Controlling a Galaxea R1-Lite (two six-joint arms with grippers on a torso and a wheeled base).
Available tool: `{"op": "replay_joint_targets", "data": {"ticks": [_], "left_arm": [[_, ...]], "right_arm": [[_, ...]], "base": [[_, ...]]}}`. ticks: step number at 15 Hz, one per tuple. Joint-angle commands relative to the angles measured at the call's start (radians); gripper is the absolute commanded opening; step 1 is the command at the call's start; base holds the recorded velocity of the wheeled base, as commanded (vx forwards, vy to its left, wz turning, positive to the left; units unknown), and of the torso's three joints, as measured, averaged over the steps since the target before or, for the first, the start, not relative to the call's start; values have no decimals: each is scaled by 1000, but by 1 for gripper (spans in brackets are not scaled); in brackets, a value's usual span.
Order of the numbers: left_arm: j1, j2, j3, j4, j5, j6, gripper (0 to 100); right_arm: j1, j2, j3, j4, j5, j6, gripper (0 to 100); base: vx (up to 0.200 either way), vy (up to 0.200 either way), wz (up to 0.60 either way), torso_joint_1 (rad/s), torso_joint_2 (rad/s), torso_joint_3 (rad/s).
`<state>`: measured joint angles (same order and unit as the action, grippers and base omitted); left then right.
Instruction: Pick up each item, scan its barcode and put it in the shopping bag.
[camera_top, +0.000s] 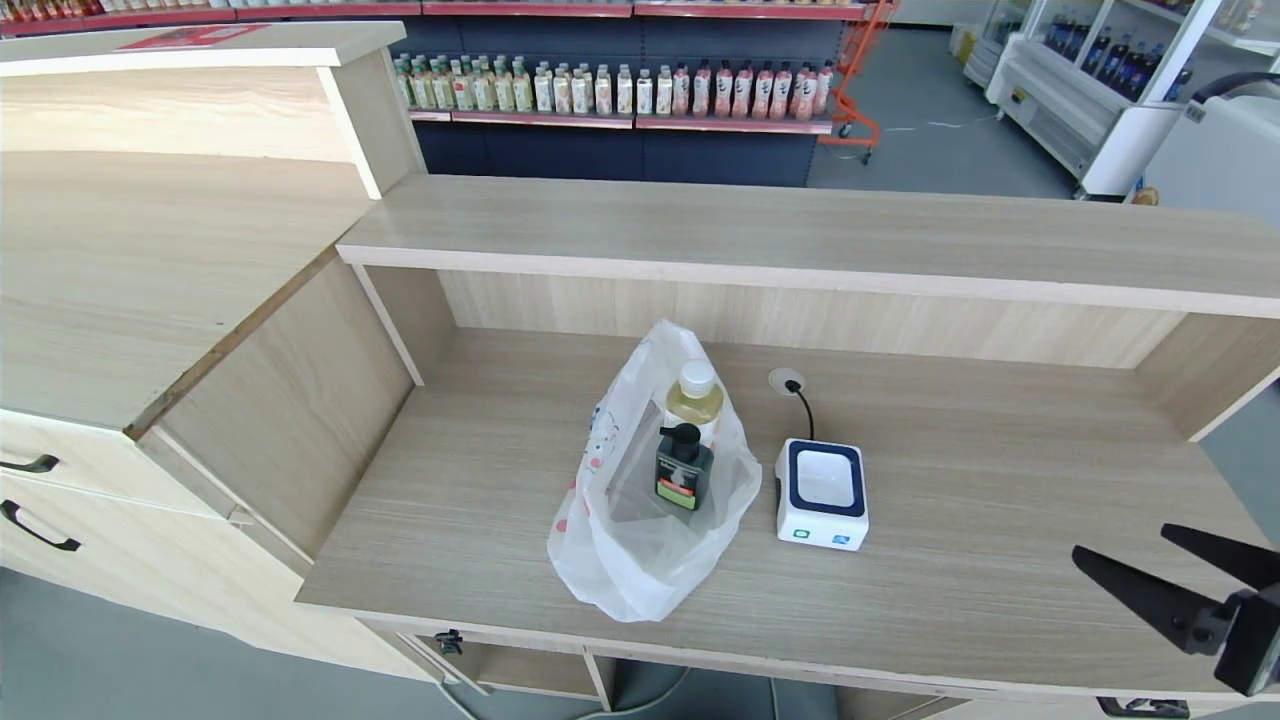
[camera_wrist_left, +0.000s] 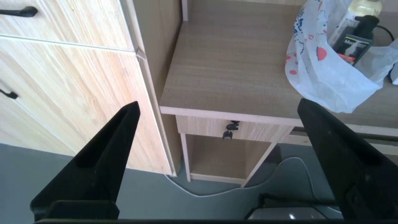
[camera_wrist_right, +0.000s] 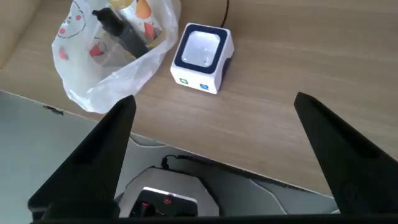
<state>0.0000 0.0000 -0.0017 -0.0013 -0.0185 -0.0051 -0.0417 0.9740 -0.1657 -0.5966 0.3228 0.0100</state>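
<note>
Mid-counter, both bottles bagged

Light wooden counter (camera_top: 1000, 480): near its front edge sits a white plastic shopping bag (camera_top: 620, 560). Left gripper (camera_wrist_left: 219, 104) off the front-left corner and right gripper (camera_top: 1120, 540) over the front-right both gape empty. White square scanner (camera_top: 822, 492) stands beside the bag; inside, a dark pump bottle (camera_top: 684, 470) and a white-capped yellow bottle (camera_top: 695, 395).

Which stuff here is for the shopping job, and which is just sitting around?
For the job:
shopping bag
dark pump bottle, inside the bag
yellow bottle with a white cap, inside the bag
scanner, beside the bag

Just there:
shelf bottles
fridge cabinets
drawers
</note>
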Motion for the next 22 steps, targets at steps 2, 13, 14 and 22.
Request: {"op": "replay_joint_targets", "data": {"ticks": [2, 13, 14, 22], "left_arm": [[0, 0, 0, 0, 0, -1, 100], [0, 0, 0, 0, 0, -1, 100], [0, 0, 0, 0, 0, -1, 100], [0, 0, 0, 0, 2, -4, 100]], "right_arm": [[49, -589, 166, 307, -182, 4, 100], [37, -974, 163, 603, -381, 8, 100], [37, -974, 163, 604, -381, 4, 100], [37, -974, 163, 604, -384, 50, 0]], "base": [[0, 0, 0, 0, 0, 0], [0, 0, 0, 0, 0, 0], [0, 0, 0, 0, 0, 0], [0, 0, 0, 0, 0, 0]]}}
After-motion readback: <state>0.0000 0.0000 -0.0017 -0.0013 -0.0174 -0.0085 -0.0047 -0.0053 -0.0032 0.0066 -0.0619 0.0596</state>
